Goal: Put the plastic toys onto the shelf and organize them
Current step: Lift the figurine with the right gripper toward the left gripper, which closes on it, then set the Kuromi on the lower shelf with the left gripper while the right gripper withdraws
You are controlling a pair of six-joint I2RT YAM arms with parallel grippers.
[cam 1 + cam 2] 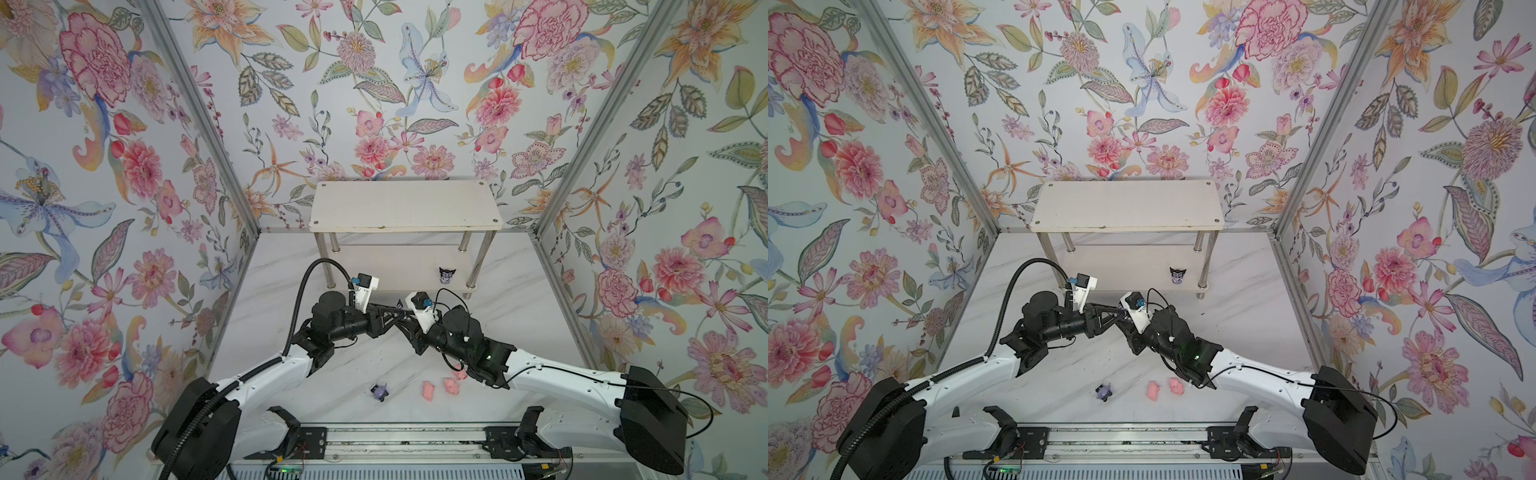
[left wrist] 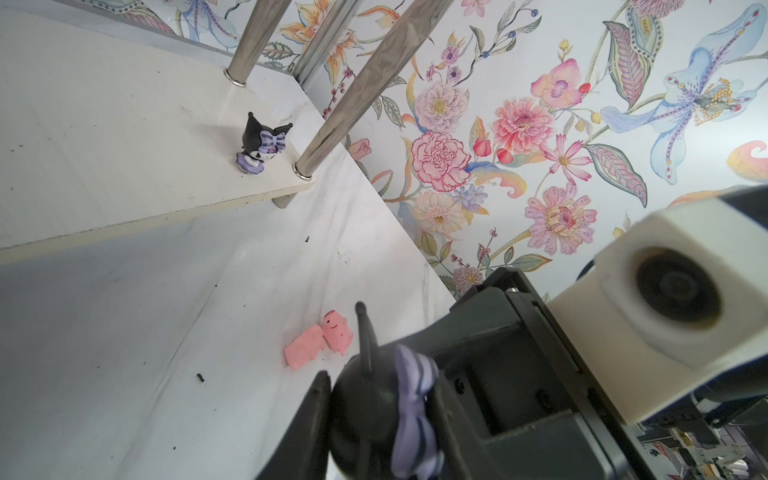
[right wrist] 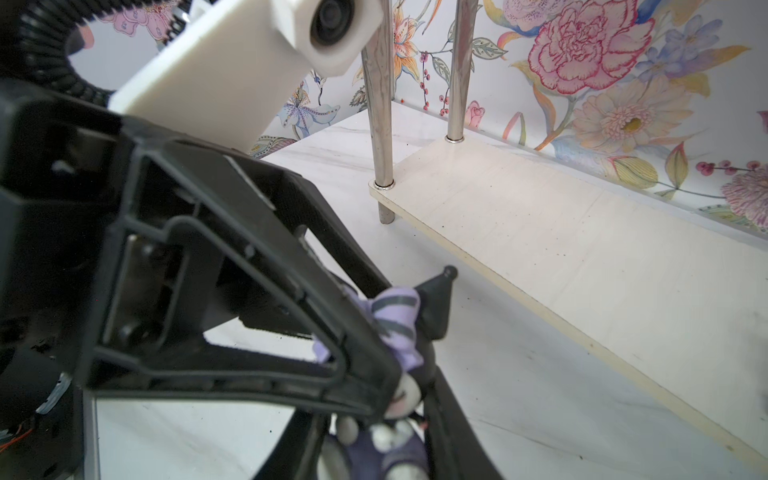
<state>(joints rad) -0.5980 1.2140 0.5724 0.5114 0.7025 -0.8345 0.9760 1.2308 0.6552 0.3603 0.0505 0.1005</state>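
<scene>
A purple-and-white figurine with black ears [image 2: 374, 411] [image 3: 401, 324] hangs between both grippers in front of the shelf [image 1: 405, 205] [image 1: 1125, 205]. My left gripper [image 2: 378, 399] [image 1: 401, 311] is shut on its black head. My right gripper [image 3: 374, 440] [image 1: 404, 321] is shut on its body. A second figurine [image 1: 447, 275] [image 1: 1177, 275] [image 2: 262, 145] stands upright on the lower board, near the right front leg. A third figurine [image 1: 379, 392] [image 1: 1104, 392] lies on the table near the front. Pink pigs [image 1: 428, 390] [image 1: 451, 385] [image 1: 1153, 390] lie to its right.
Another pig [image 1: 460, 372] is half hidden under my right forearm. Two pigs [image 2: 303, 352] [image 2: 337, 332] lie together on the marble table in the left wrist view. Chrome legs [image 3: 380, 124] stand at the shelf corners. Floral walls close in three sides.
</scene>
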